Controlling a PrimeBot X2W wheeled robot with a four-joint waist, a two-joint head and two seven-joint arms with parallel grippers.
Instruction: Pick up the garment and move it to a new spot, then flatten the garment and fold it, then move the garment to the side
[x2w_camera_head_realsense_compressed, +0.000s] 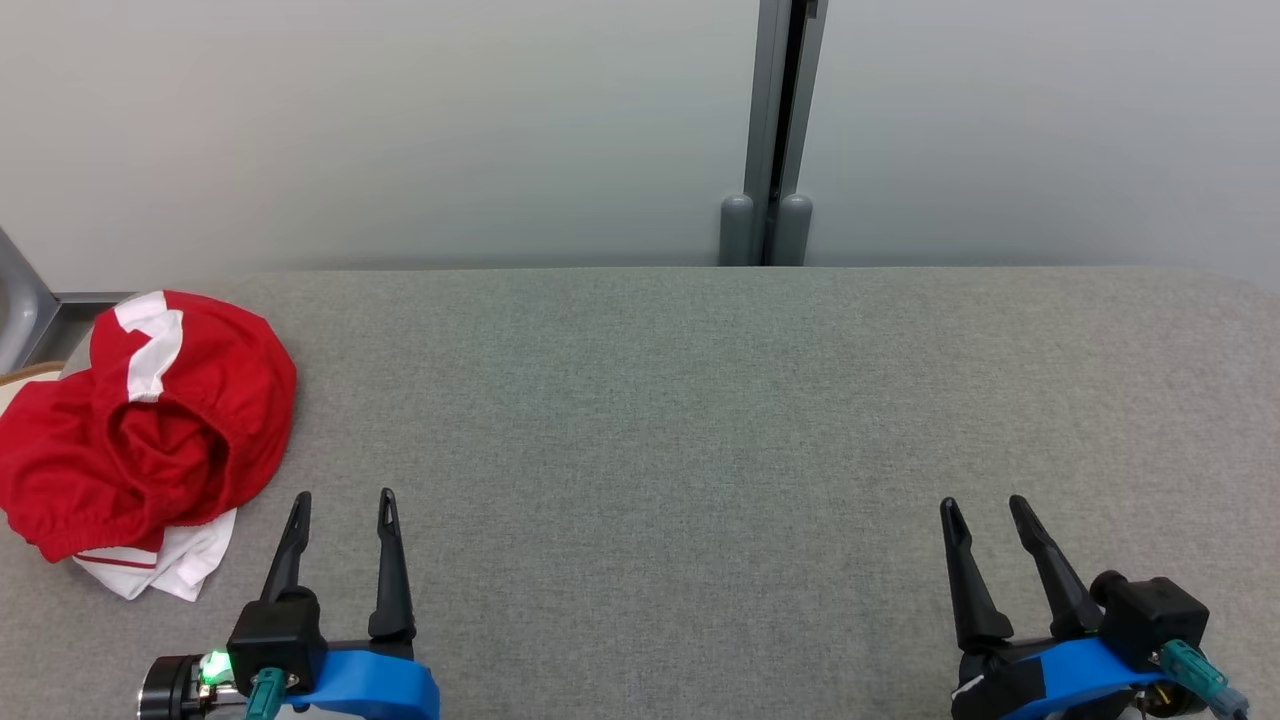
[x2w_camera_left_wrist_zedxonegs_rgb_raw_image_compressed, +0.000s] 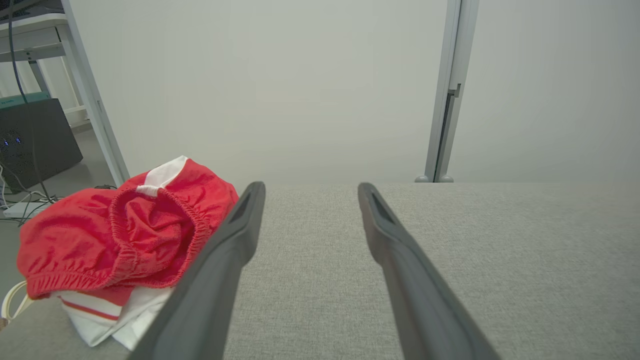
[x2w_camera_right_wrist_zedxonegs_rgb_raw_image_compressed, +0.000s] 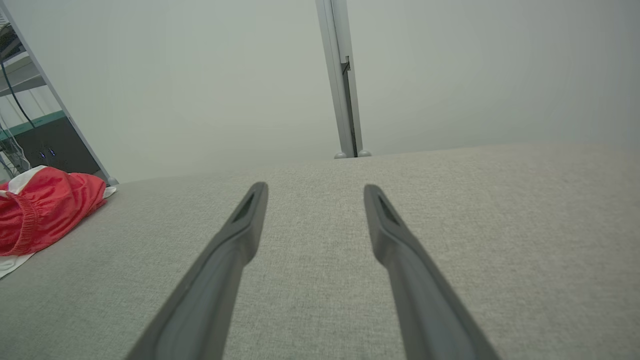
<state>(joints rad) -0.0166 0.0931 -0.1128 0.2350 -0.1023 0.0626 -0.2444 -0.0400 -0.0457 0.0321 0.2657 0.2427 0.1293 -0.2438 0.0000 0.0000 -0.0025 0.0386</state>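
A crumpled red garment (x2w_camera_head_realsense_compressed: 150, 420) with white trim and an elastic waistband lies bunched at the far left edge of the grey fabric table (x2w_camera_head_realsense_compressed: 700, 420). It appears at the left of the left wrist view as the garment (x2w_camera_left_wrist_zedxonegs_rgb_raw_image_compressed: 125, 235), and far left in the right wrist view as the garment (x2w_camera_right_wrist_zedxonegs_rgb_raw_image_compressed: 40, 212). My left gripper (x2w_camera_head_realsense_compressed: 343, 503) stands open near the front edge, just right of the garment and apart from it, with nothing between its fingers (x2w_camera_left_wrist_zedxonegs_rgb_raw_image_compressed: 235, 235). My right gripper (x2w_camera_head_realsense_compressed: 985, 507) is open at the lower right, far from the garment.
A pale wall with a grey vertical post (x2w_camera_head_realsense_compressed: 775, 130) stands behind the table. A metal shelf frame (x2w_camera_left_wrist_zedxonegs_rgb_raw_image_compressed: 90, 95) and a dark box (x2w_camera_left_wrist_zedxonegs_rgb_raw_image_compressed: 35, 140) with cables sit beyond the table's left edge. Bare table surface stretches between and ahead of both grippers.
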